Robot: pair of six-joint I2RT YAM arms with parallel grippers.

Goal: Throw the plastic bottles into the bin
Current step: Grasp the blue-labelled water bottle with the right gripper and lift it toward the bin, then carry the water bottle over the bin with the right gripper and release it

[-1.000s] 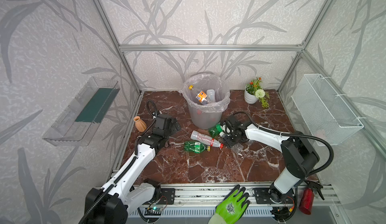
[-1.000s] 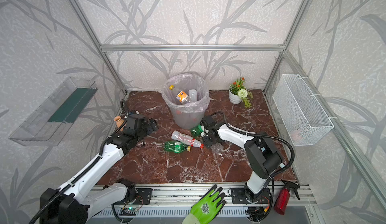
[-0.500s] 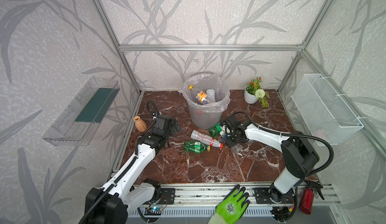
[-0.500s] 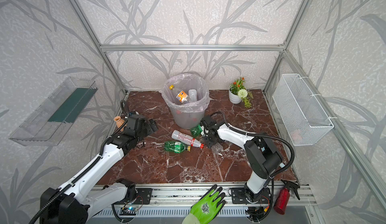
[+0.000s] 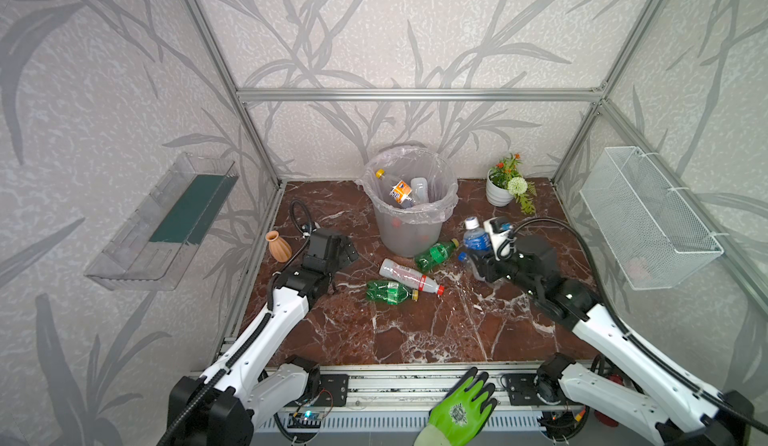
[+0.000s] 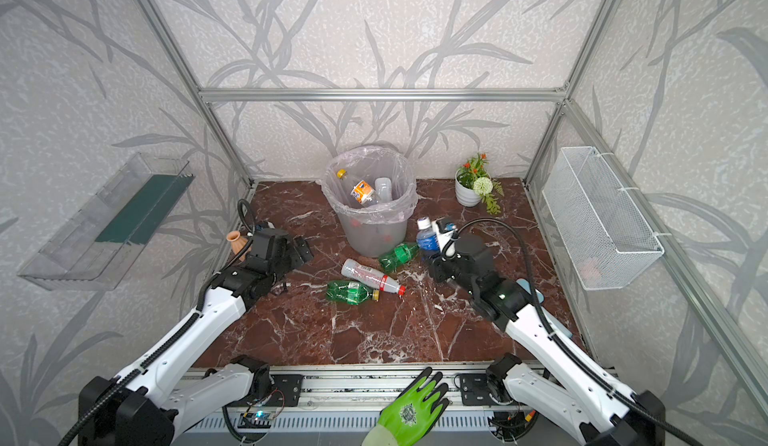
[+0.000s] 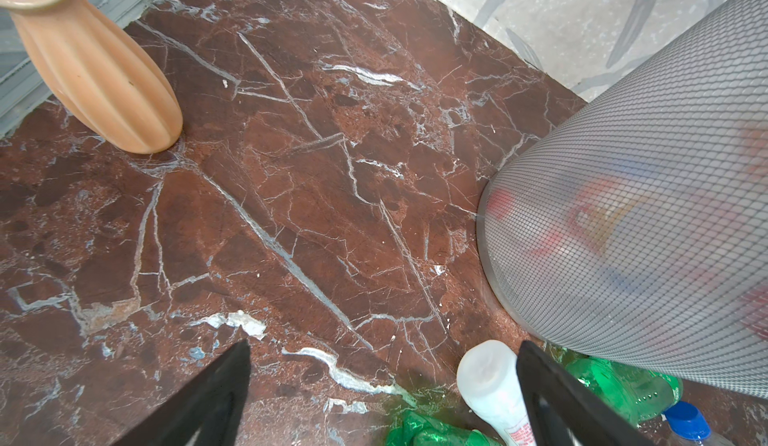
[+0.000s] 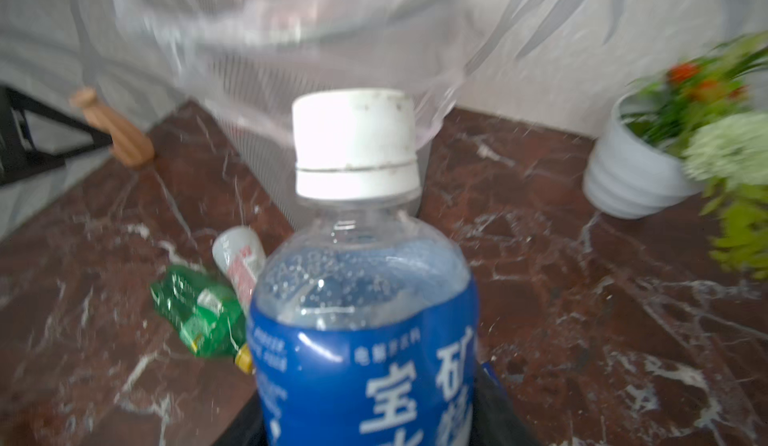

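bin (image 5: 409,238): orange-labelled bottle (image 5: 400,192) and milky bottle (image 5: 419,187) are contained | right hand (image 5: 482,259): blue-labelled bottle (image 5: 475,238) is clamped, raised off bench (image 5: 374,331) since before | left hand (image 5: 344,254): is kept spread

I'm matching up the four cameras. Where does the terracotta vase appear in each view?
In a top view: terracotta vase upright at the left edge of the floor.
In a top view: same spot.
Left wrist: large, across bare floor from the bin.
Right wrist: small, blurred, beside the bin.
Shared landmark: the bin, in all four.
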